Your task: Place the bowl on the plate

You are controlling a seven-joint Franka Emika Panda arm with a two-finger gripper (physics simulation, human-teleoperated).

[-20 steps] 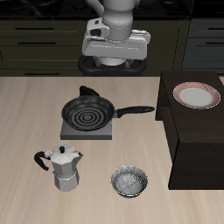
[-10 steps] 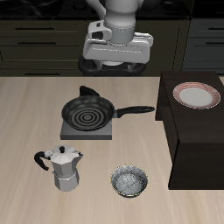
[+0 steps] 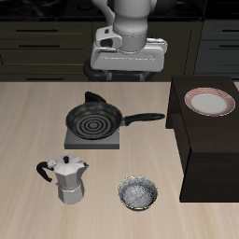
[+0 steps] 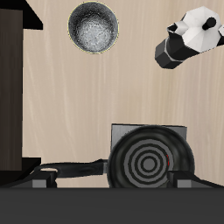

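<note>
since a second ago my gripper (image 3: 129, 67) has drifted a little sideways at the far end of the tabletop (image 3: 28, 131), above the frying pan (image 3: 94, 119); nothing else has moved. the bowl (image 3: 138, 194) sits near the front edge, beside the moka pot (image 3: 65, 177), untouched. the plate (image 3: 209, 102) lies up on the dark raised block (image 3: 201, 149), well apart from the bowl. i'd come forward over the pan, centre on the bowl's rim, then descend. the fingers are apart. only the wrist view shows the bowl (image 4: 94, 25) from straight above; the plate appears only in the exterior view.
</note>
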